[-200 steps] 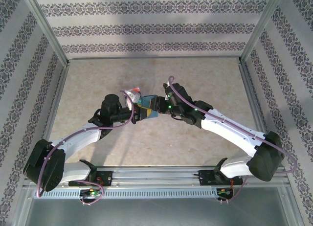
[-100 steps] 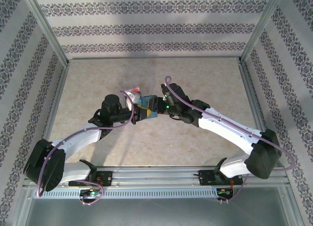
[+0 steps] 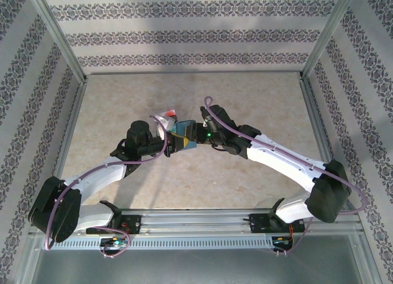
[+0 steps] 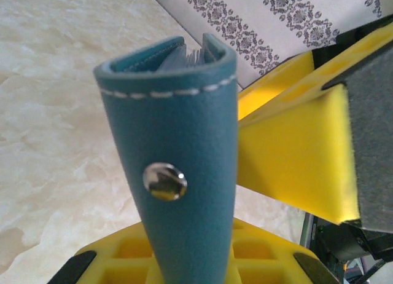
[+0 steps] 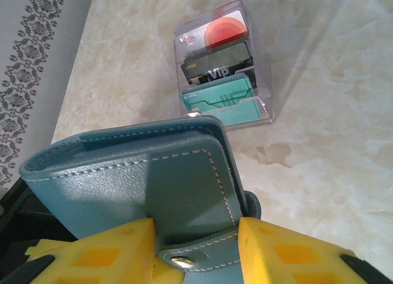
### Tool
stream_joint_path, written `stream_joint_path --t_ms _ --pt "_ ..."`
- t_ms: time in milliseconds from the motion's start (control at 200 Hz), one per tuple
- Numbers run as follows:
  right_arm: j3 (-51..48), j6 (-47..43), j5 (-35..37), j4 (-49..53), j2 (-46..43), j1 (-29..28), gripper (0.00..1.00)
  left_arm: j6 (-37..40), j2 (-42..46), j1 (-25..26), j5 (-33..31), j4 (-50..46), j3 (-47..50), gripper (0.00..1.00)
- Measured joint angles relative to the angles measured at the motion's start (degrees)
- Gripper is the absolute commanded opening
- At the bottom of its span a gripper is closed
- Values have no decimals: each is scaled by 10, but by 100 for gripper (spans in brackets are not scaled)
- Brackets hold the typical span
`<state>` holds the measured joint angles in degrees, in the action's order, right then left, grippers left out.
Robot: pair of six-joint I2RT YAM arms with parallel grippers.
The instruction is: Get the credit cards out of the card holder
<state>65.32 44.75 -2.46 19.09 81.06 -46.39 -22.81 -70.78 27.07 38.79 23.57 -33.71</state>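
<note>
The card holder (image 3: pixel 184 138) is a blue-grey wallet held off the table between both arms. My left gripper (image 3: pixel 174 141) is shut on its lower end, and it stands folded and upright with a metal snap facing the left wrist camera (image 4: pixel 178 142). Thin pale edges show inside its top fold. My right gripper (image 5: pixel 196 247) has the holder's snap flap (image 5: pixel 202 235) between its yellow fingers, both pressed against the flap's edges. Credit cards (image 5: pixel 218 31) stand in a clear box on the table behind: a white one with a red circle, a black one (image 5: pixel 218 66) and a teal one (image 5: pixel 221 99).
The clear box (image 3: pixel 167 117) stands just behind the left gripper. The right gripper's yellow finger (image 4: pixel 295 155) sits close beside the holder in the left wrist view. Patterned walls and metal posts enclose the beige marble-look table (image 3: pixel 258 99).
The right arm has shifted slightly left toward the holder and its fingers have kept the same gap on the flap. The left arm and the holder have stayed put.
</note>
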Motion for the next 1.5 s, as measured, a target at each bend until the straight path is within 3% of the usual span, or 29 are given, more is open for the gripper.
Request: stream_joint_path --t_ms 315,595,869,1004,1284,1499 --pt "-8 -1 -1 0 -6 0 24 -6 1 3 -3 2 1 0" --pt "-9 -2 -6 17 -3 0 1 -10 2 3 -18 14 1 0" --pt "-30 -2 -13 20 -19 14 0 -9 9 6 -22 13 1 0" --pt "-46 -12 -13 25 -44 29 24 -3 15 11 -19 13 0 0" --pt "-104 -73 -20 36 -132 71 60 14 40 13 -26 -1 -18 0" --pt "-124 -147 -102 -23 -170 72 81 16 33 10 2 -13 -31 0"
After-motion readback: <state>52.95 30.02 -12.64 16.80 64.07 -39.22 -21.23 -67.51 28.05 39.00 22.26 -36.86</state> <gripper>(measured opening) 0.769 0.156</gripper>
